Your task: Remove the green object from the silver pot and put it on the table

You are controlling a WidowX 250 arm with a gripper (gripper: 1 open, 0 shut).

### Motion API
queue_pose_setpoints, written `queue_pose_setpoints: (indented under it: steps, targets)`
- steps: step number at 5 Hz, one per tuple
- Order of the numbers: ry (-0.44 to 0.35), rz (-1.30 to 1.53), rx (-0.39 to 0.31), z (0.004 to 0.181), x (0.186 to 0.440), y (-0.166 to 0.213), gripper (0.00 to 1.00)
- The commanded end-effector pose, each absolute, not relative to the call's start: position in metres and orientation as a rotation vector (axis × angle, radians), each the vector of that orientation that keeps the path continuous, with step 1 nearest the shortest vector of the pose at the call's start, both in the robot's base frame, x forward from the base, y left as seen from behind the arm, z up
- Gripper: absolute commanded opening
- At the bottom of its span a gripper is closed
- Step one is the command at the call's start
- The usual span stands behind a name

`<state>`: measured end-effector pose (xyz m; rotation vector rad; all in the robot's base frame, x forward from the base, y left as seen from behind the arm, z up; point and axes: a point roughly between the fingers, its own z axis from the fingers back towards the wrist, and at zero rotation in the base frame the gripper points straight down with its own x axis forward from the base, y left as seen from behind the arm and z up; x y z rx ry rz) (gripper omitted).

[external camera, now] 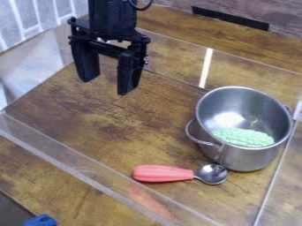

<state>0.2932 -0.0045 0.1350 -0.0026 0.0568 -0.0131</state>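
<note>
Still-bumpy green oval point(243, 138) in round steel pot point(243, 108), fingers point(126, 78) apart.Inside rnd. steel pot point(243, 108): knobbly lt.-green oval point(243, 138); black fingers point(126, 78) apart.

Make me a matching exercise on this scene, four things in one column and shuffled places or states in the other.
1. green object
2. silver pot
3. red-handled spoon
4. gripper

A. lying on the table, bowl end toward the pot
B. open, above the table
C. inside the pot
D. standing upright, with side handles

Pairs: 1-C, 2-D, 3-A, 4-B
</note>
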Motion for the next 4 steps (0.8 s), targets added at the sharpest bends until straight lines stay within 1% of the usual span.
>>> queue_pose_setpoints:
  steps: [1,3,4]
  targets:
    - [0.091,-0.033,-0.007,0.126,0.287,-0.002,1.0]
    - [0.138,-0.042,-0.011,0.113,0.284,-0.013,1.0]
    - [0.147,-0.038,-0.004,0.112,0.289,-0.033,1.0]
